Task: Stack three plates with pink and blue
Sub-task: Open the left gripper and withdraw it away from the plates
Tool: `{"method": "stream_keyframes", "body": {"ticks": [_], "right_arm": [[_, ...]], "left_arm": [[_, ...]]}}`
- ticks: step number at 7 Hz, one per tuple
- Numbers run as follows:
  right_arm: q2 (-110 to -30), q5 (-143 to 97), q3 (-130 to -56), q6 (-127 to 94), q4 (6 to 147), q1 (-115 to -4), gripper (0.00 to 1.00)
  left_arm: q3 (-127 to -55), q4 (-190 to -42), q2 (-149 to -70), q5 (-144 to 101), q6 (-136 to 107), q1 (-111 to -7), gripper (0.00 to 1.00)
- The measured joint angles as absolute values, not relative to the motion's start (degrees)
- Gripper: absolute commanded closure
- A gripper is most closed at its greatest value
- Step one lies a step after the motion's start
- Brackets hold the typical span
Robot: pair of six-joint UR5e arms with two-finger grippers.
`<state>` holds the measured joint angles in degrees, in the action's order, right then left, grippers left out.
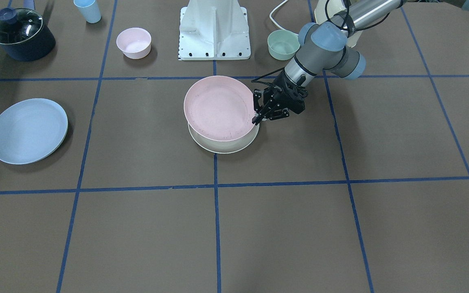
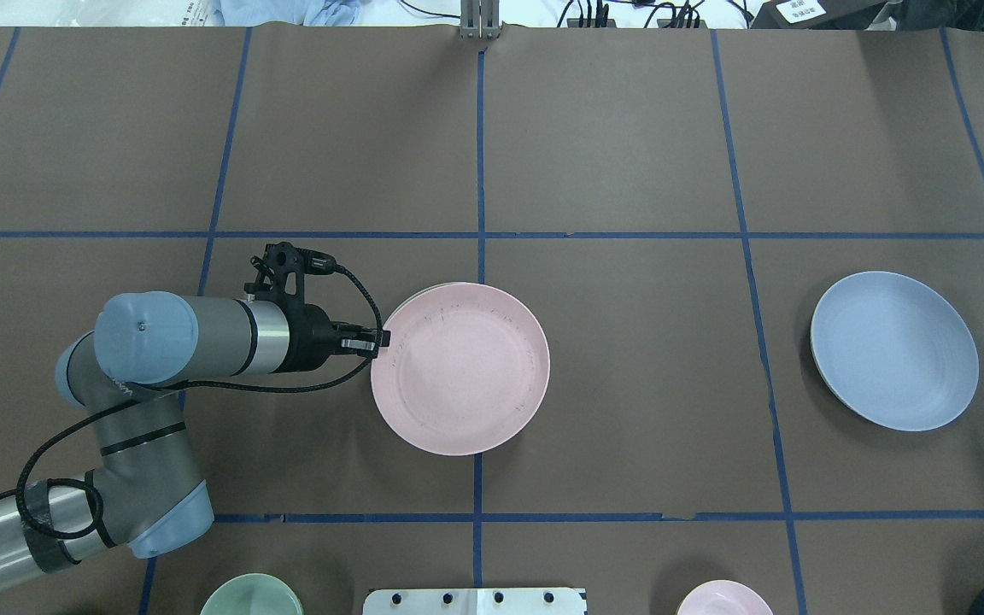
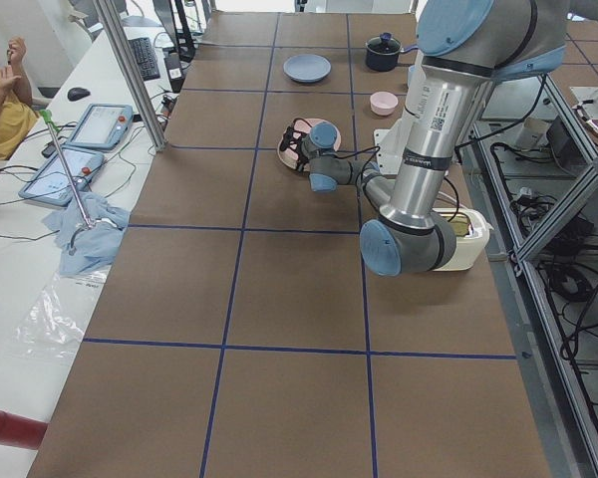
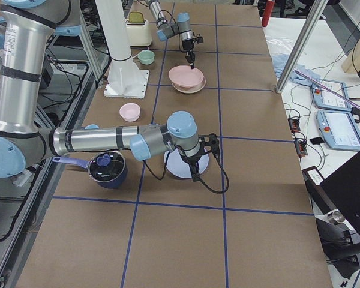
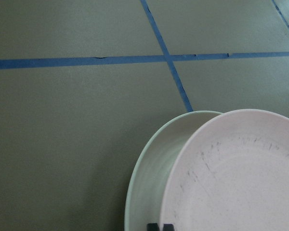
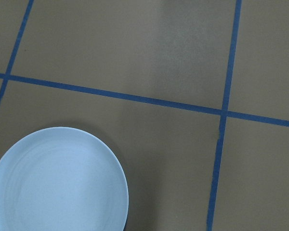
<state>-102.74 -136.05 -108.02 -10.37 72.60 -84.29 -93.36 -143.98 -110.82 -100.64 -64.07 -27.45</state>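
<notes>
My left gripper (image 1: 257, 115) is shut on the near rim of a pink plate (image 1: 218, 108) and holds it tilted just over a pale cream-green plate (image 1: 226, 147) at the table's middle. The left wrist view shows the pink plate (image 5: 241, 178) overlapping the pale plate (image 5: 151, 163), with the fingertips (image 5: 154, 226) close together at the bottom edge. A blue plate (image 2: 893, 350) lies alone on the robot's right. My right gripper (image 4: 195, 171) shows only in the exterior right view, above the blue plate (image 4: 179, 169); I cannot tell if it is open or shut. The right wrist view shows the blue plate (image 6: 58, 183) at the lower left.
Near the robot base (image 1: 215, 32) stand a pink bowl (image 1: 133, 42), a green bowl (image 1: 282, 44), a blue cup (image 1: 88, 10) and a dark pot with a glass lid (image 1: 20, 34). Blue tape lines divide the brown table.
</notes>
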Motion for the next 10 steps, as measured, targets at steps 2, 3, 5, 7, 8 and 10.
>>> {"method": "stream_keyframes", "body": {"ticks": [2, 3, 5, 7, 8, 10], "right_arm": [[-102.73, -136.06, -108.02, -10.37, 72.6, -84.29, 0.0], [-102.71, -136.06, -108.02, -10.37, 72.6, -84.29, 0.0], [-102.73, -135.99, -108.02, -10.58, 72.6, -84.29, 0.0], [-103.24, -135.75, -107.98, -13.12, 72.27, -83.79, 0.0], [-104.22, -135.42, -107.98, -15.66, 70.58, -82.94, 0.0], [-108.23, -132.42, -107.88, -27.78, 60.13, -78.36, 0.01]], "left_arm": [[-93.16, -143.21, -111.01, -100.41, -64.07, -27.47, 0.48], [-93.16, -142.58, -111.14, -100.23, -64.07, -27.53, 0.0], [-93.3, -142.17, -111.02, -100.17, -63.71, -28.12, 0.0], [-93.95, -142.09, -109.62, -103.7, -56.62, -32.35, 0.0], [-94.46, -142.12, -107.63, -108.32, -50.07, -36.52, 0.0], [-96.01, -142.32, -100.93, -119.38, -33.4, -47.29, 0.0]]}}
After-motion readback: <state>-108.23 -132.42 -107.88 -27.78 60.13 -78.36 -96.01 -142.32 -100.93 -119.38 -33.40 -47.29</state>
